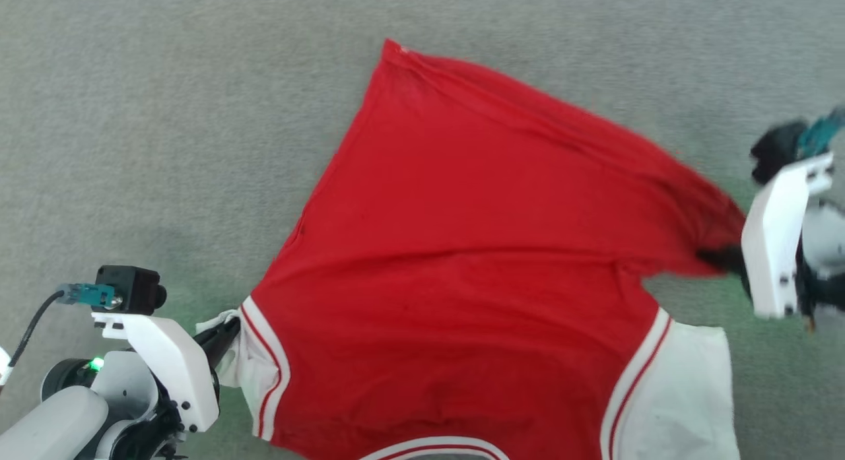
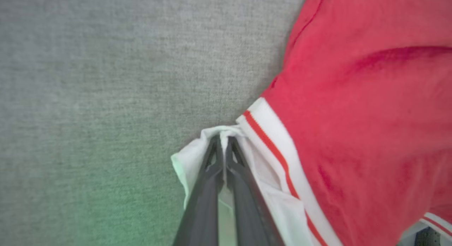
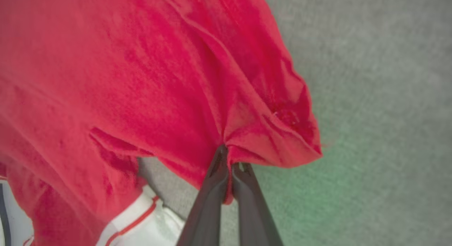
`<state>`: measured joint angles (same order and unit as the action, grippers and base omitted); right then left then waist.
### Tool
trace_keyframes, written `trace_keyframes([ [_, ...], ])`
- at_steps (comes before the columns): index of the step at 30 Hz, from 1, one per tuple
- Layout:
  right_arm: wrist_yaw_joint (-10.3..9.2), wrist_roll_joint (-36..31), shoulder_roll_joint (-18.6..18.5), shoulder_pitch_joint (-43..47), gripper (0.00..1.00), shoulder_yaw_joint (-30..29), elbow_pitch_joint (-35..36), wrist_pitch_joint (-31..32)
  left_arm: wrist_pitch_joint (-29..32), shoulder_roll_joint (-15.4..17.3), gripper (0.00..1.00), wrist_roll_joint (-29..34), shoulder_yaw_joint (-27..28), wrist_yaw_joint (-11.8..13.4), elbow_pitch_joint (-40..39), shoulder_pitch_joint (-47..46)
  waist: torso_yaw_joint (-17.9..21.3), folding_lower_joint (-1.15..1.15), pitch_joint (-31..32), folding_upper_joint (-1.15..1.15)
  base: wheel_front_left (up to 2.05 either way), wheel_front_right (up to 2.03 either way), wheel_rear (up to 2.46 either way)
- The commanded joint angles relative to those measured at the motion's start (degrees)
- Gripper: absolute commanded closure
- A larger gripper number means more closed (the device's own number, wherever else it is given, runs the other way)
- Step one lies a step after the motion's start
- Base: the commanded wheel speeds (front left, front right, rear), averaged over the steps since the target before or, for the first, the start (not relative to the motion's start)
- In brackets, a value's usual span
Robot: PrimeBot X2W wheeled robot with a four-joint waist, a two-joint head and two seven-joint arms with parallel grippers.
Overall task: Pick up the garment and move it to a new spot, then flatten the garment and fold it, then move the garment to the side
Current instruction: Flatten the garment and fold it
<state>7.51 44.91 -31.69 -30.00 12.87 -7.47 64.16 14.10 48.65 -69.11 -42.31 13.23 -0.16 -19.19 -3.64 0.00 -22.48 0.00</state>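
The left gripper is squeezed shut. Its two dark fingers pinch the bunched-up edge of a white sleeve of the shirt.

The right gripper is squeezed shut too. It pinches a fold of red cloth at the shirt's side edge, and the cloth puckers and draws to a point where the fingers bite.

The shirt lies spread out on the grey carpet between the two grippers, stretched from one to the other. The side facing up is plain red. A white band with a thin red stripe runs where each sleeve meets the red. The other sleeve lies flat on the carpet, near the right gripper.
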Motion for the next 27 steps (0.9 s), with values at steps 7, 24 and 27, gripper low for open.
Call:
trace_keyframes([
  [7, -0.04, 0.03, 3.00, 13.95, 1.00, -5.78, 8.83, 2.09, 0.26, -0.08, 1.00, -0.94, 0.12, 1.09, -1.35, 0.71, 2.09, 0.00, 1.13, 0.00, 0.00, 0.00, 0.00],
  [24, -0.22, -8.07, 10.43, 19.76, 0.00, -7.32, 3.82, -14.46, -0.42, -0.65, 1.00, -1.40, 0.20, 0.74, -0.25, 1.83, 2.15, 0.00, 3.01, 0.00, 0.00, 0.00, 0.00],
  [27, -0.19, -8.12, 9.84, 20.35, 0.00, -9.74, 8.17, -15.06, -0.96, -0.38, 1.00, -1.69, 0.48, 0.92, -0.55, 2.32, 2.36, 0.00, 3.56, 0.00, 0.00, 0.00, 0.00],
])
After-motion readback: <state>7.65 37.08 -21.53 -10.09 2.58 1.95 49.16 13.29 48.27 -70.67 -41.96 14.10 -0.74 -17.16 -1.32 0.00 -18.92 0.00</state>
